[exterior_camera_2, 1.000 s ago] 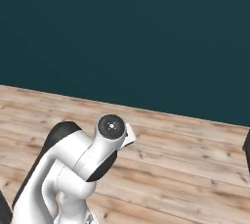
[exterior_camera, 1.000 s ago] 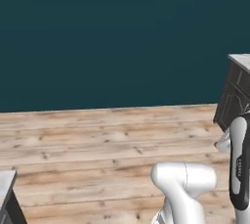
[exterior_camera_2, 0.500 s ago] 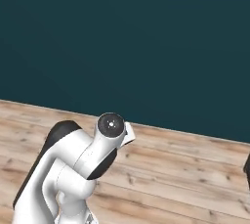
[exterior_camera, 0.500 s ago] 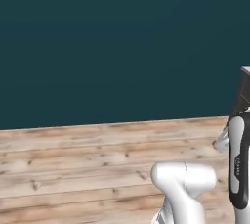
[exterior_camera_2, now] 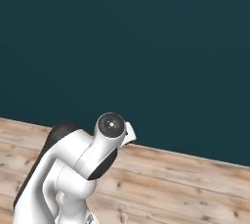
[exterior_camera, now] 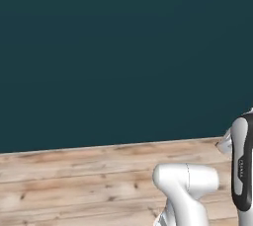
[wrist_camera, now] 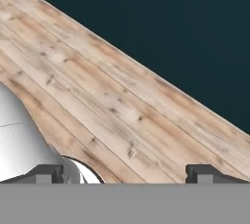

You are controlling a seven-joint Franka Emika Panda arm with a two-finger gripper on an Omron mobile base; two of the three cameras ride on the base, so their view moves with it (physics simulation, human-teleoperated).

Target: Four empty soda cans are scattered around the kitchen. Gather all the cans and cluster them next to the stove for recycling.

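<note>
Facing a plain dark teal wall (exterior_camera: 123,47) that meets a pale wooden plank floor (exterior_camera: 74,180), planks laid parallel to the foot of the wall. White arm (exterior_camera: 188,185) at the lower right of the left base view, folded low, with a dark-sleeved link upright at the right edge. In the right base view, same wall (exterior_camera_2: 146,47) and floor (exterior_camera_2: 185,179), the arm (exterior_camera_2: 83,169) bunched at the lower left, and a round dark joint cap turned toward the camera.

Seen from the hand: gripper (wrist_camera: 129,174) aimed down and forward at bare floor boards (wrist_camera: 97,86). Here the seam between floor and wall (wrist_camera: 171,22) slants from upper left to lower right, so the hand is clearly rolled. Fingertips (wrist_camera: 49,173) spread wide, one at each side of the lower edge, released, grasping nothing; planks and a bit of the white arm in the gap between them.

Cannot tell where the soda cans stand. Cannot tell either which way they point or how their long axis lies.
</note>
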